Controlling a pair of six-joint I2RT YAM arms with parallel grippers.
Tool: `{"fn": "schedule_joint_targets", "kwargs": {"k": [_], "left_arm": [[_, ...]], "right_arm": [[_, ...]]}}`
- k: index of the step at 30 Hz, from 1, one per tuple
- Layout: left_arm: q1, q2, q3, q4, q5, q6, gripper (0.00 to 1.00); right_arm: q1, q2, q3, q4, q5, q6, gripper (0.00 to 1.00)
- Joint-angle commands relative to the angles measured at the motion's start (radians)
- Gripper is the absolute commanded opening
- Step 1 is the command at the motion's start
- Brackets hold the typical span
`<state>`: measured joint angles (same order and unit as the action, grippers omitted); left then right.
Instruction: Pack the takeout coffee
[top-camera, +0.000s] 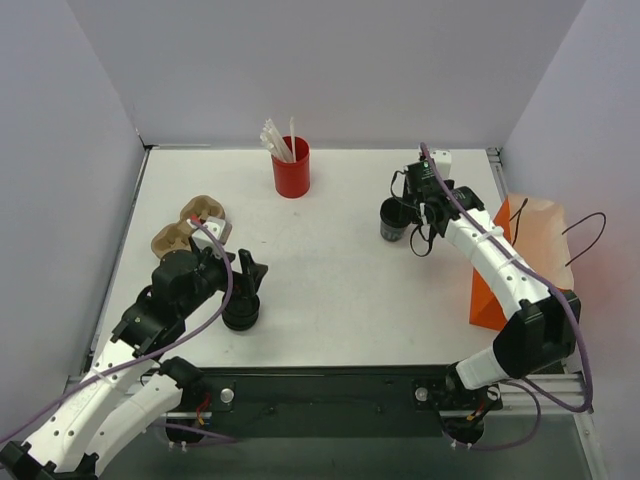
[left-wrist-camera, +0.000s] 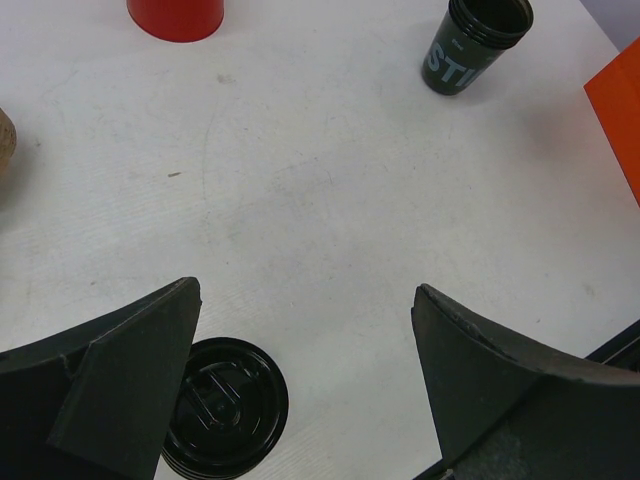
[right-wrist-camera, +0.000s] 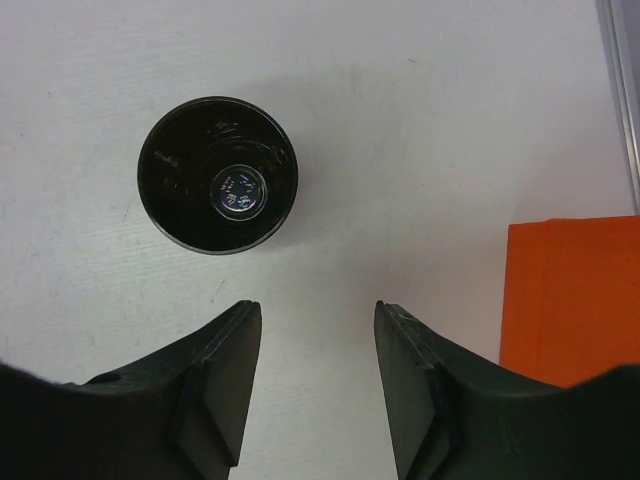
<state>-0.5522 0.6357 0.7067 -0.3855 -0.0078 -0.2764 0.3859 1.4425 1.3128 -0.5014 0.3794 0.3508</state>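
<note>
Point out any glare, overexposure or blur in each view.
Top external: the orange bag is washed out pale near its top, shadows soft. Right wrist: a bright glint at the bottom of the open cup. Left wrist: even light, black lids sharp, no glare.

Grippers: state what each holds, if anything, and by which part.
Nothing is held. The left gripper is open and the right gripper is half-open and closing; the black cup stands just beyond the right one, untouched.

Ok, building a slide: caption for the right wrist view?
Half-open right end effector beside a lidless black disposable cup, orange paper bag at right.
</note>
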Motion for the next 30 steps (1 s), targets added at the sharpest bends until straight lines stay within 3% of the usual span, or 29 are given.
{"fn": "schedule_joint_targets", "kwargs": {"k": [1, 13, 30], "left_arm": [[-0.008, -0.008, 0.000, 0.043, -0.017, 0.014, 0.97], [-0.009, 0.004, 0.002, 0.043, -0.011, 0.019, 0.96], [-0.009, 0.012, 0.004, 0.045, -0.001, 0.022, 0.96]], "right_arm": [[-0.061, 0.074, 0.075, 0.014, -0.080, -0.030, 0.46], [-0.122, 0.265, 0.174, 0.021, -0.128, -0.003, 0.31], [-0.136, 0.343, 0.189, 0.027, -0.157, 0.016, 0.25]]}}
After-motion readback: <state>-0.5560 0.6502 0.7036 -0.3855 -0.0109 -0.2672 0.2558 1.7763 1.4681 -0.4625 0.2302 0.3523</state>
